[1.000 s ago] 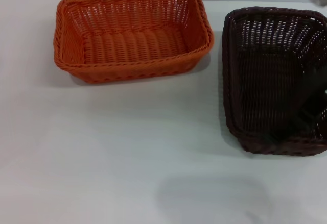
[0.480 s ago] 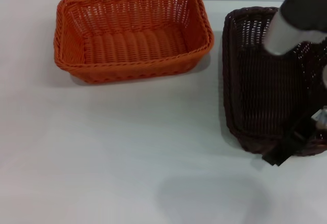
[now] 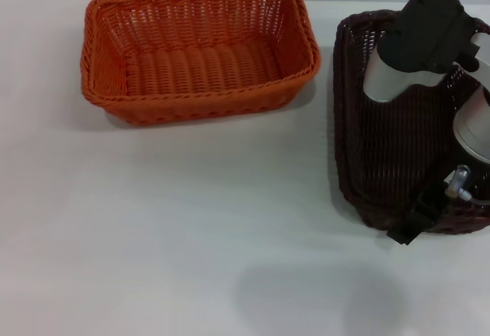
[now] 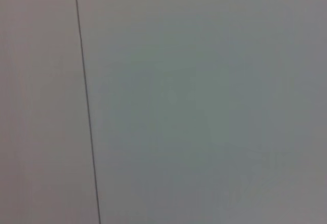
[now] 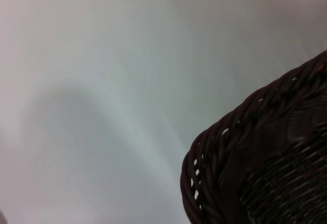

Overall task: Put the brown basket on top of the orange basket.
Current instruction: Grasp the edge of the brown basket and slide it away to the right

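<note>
The orange basket (image 3: 199,49) stands on the white table at the back left of the head view, with nothing in it. To its right stands the brown basket (image 3: 390,145), apart from it. My right arm (image 3: 417,41) reaches over the brown basket from the right. My right gripper (image 3: 415,220) is down at the brown basket's near rim, its dark tip just outside the weave. In the right wrist view one corner of the brown basket (image 5: 265,168) shows close up against the table. My left gripper is out of view.
The white table (image 3: 191,221) stretches wide in front of both baskets. A gap of bare table separates the two baskets. The left wrist view holds only a plain pale surface with a thin dark line (image 4: 84,101).
My right arm has swung in over the brown basket from the right and come lower. Its gripper has shifted from inside the basket to the near rim. Both baskets stay where they were.
</note>
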You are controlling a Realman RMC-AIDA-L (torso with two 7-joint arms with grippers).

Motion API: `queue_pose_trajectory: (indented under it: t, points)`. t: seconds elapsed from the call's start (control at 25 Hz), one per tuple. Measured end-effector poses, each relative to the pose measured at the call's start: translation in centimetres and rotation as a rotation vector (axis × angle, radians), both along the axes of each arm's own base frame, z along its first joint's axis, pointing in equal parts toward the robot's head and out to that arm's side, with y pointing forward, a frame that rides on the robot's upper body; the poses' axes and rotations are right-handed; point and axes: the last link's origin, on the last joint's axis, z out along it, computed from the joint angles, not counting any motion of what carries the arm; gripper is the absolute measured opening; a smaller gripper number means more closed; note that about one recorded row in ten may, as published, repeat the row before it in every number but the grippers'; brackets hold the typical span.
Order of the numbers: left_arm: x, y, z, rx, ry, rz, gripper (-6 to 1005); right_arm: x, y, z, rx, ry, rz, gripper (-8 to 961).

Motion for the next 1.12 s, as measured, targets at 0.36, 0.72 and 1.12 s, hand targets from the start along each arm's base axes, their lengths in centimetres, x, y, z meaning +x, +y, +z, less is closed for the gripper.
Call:
queue_pose_trajectory:
  t: [0.36,0.72,1.12]
  points:
    - [0.0,0.0,0.1,0.0,0.003,0.001,770,0.9,0.1,-0.9,-0.042,-0.01,-0.027,587]
    - [0.2,0.3,0.1,0.0,0.005,-0.007,770,-1.1,0.6,0.6,0.051,0.051,0.034,290]
    - [0.2,0.3,0.1,-0.001,0.004,-0.006,770,-5.9,0.4,5.5,0.221,0.151,0.134,147]
